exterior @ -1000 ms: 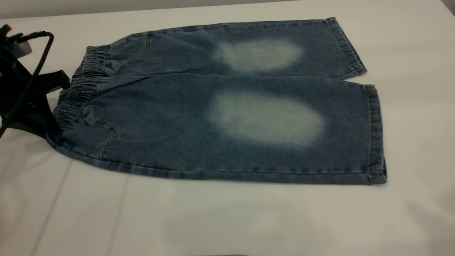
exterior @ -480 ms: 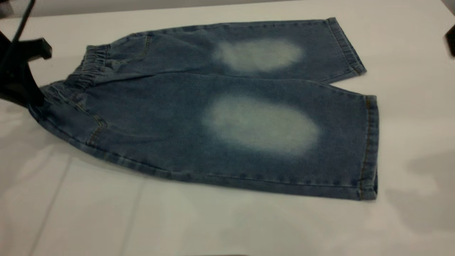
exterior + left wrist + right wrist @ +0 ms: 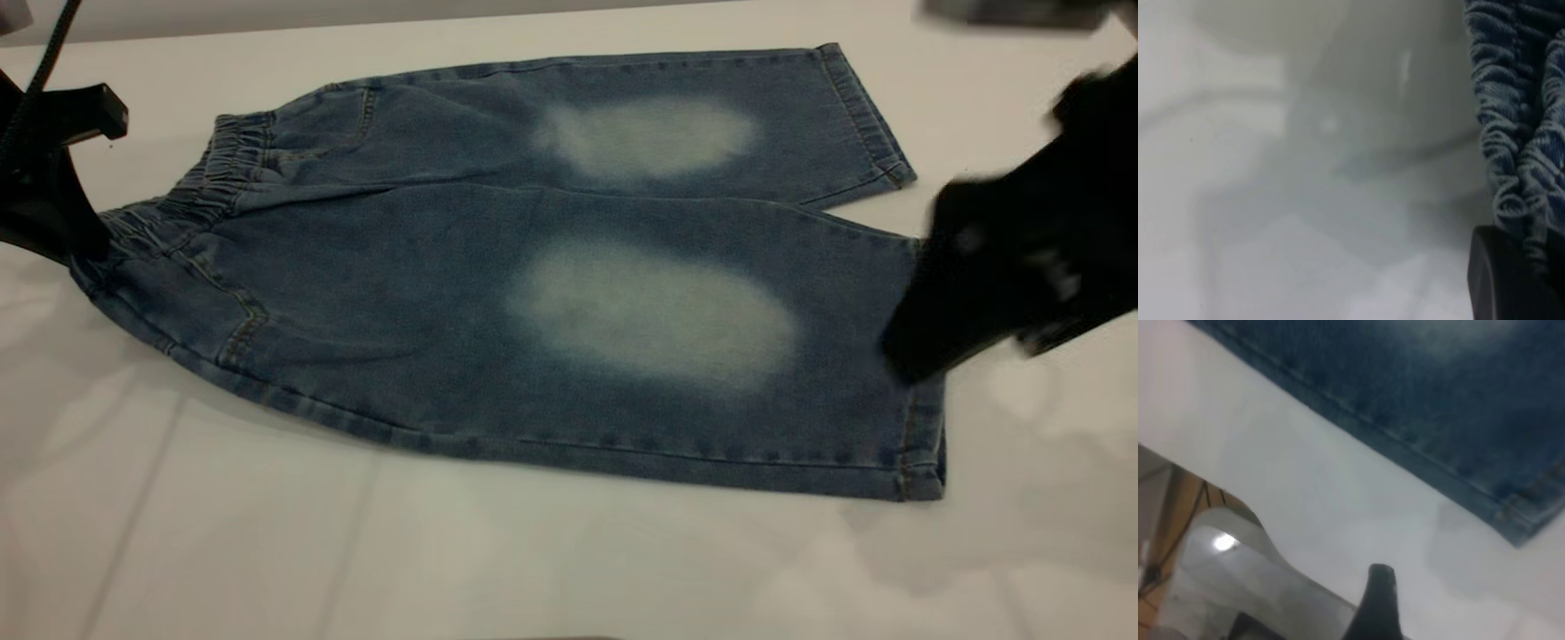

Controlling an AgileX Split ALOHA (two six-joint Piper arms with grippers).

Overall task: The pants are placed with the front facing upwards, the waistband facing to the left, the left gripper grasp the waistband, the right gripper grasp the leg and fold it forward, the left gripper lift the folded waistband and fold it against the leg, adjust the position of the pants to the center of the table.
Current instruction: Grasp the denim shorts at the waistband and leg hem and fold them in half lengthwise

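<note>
The pants (image 3: 551,267) lie flat on the table (image 3: 569,551), front side up, with the waistband (image 3: 191,200) at the left and the two leg hems at the right. No fold has been made yet, so the task is at its opening step. The left gripper (image 3: 84,244) sits at the near-left corner of the waistband, its dark fingers pinched on the gathered elastic; in the left wrist view the ruched denim (image 3: 1521,133) runs right down against one black finger (image 3: 1501,280). That corner looks pulled a little out to the left and slightly raised, so the left grasp seems done.

The right gripper (image 3: 925,347) hovers over the hem of the near leg at the right edge of the pants, blurred with motion. Whether its fingers are spread or pressed together, I cannot tell. In the right wrist view one finger tip (image 3: 1379,600) hangs over bare table, with the hem corner (image 3: 1521,520) nearby and not touched, so the leg grasp is not yet made.

Left to do: gripping the leg, folding it forward, folding the waistband against the leg, and centring the pants. Nothing else lies on the table to block these moves.
</note>
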